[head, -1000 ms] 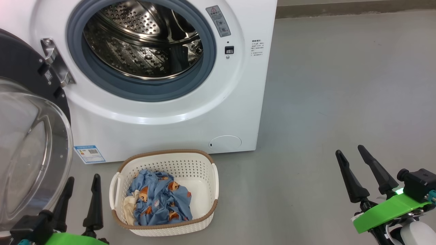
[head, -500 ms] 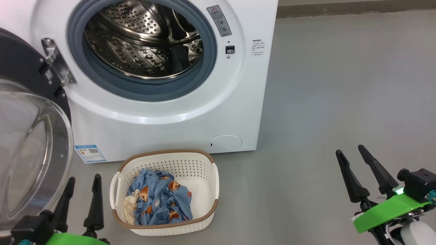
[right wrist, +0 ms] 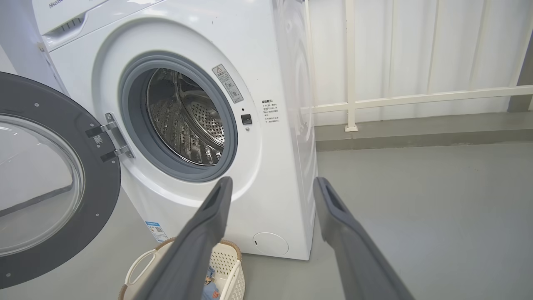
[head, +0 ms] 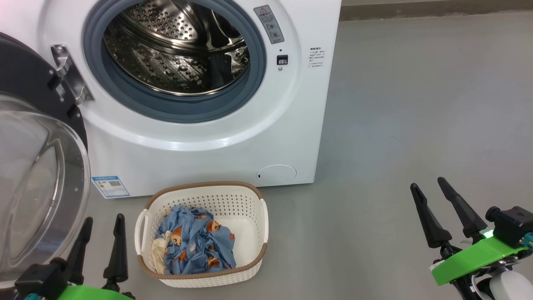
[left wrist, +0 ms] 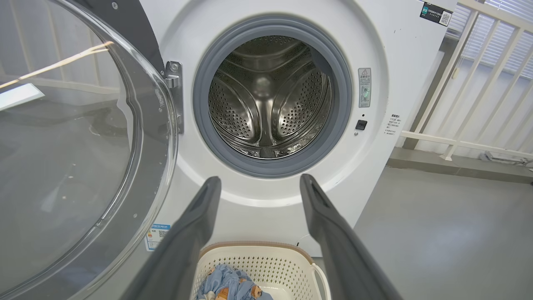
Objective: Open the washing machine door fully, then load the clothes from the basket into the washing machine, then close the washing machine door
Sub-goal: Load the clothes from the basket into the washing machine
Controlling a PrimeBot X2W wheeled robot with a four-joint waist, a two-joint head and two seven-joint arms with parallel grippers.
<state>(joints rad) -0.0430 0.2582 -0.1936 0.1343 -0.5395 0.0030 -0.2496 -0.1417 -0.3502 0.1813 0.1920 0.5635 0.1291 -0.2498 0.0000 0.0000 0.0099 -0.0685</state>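
Presently, left gripper (head: 104, 217): fingers spread wide; holding nothing
right gripper (head: 427, 182): fingers spread wide; empty; well apart from the basket
basket (head: 204, 185): on the floor, just right of the left gripper
clothes (head: 195, 246): heaped inside the basket; untouched
washing machine door (head: 25, 75): swung open; close ahead-left of the left gripper
washing machine (head: 200, 154): ahead of the left gripper, beyond the basket

A white washing machine (head: 208, 146) stands with its round black door (head: 29, 79) swung wide to the left, the steel drum (head: 175, 46) exposed behind a grey gasket (head: 183, 110). On the grey floor (head: 395, 104) just in front sits a cream basket (head: 204, 186) holding blue bear-print clothes (head: 195, 246). The left end effector (head: 104, 218), near left, and the right end effector (head: 427, 183), near right, hang with fingers spread, gripping nothing.
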